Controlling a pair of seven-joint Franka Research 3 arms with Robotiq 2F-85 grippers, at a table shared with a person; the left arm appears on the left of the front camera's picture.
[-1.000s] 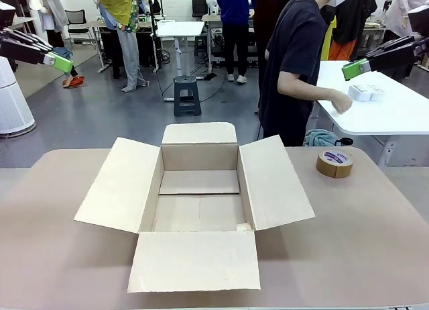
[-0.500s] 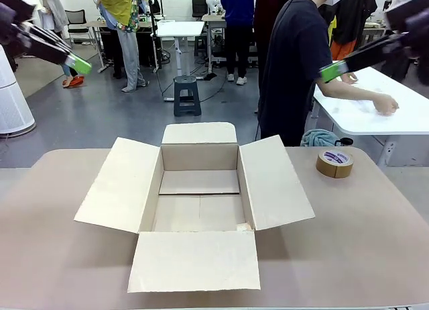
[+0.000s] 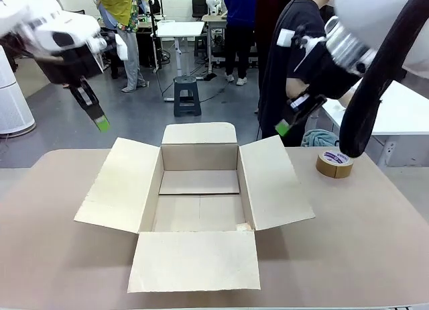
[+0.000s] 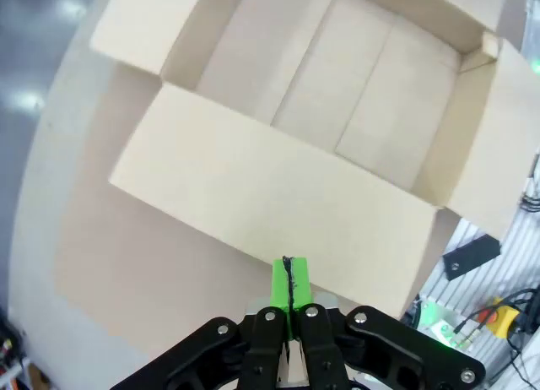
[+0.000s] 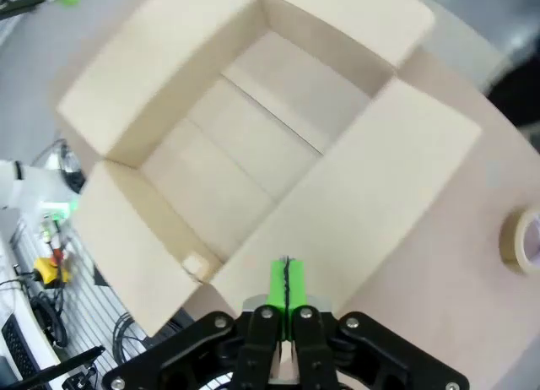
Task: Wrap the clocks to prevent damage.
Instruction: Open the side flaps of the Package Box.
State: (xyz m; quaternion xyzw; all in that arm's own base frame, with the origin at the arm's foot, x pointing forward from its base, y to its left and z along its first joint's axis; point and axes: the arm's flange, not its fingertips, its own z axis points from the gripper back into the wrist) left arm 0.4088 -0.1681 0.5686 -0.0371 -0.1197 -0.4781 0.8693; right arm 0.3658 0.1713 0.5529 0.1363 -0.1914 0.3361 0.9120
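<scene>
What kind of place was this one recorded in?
Probably a robotics lab or workshop: white work tables on a grey floor, a step stool, people standing about, and an open cardboard box and tape roll on the robot's table.

tape roll (image 5: 525,238): partly behind right arm's cable | person (image 3: 275,75): partly behind right arm (image 3: 375,21)

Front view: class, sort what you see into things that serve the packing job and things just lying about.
For the job:
open cardboard box
roll of tape
left gripper, shut
right gripper, shut

Lying about:
black stool
teal cloth
white table
</scene>
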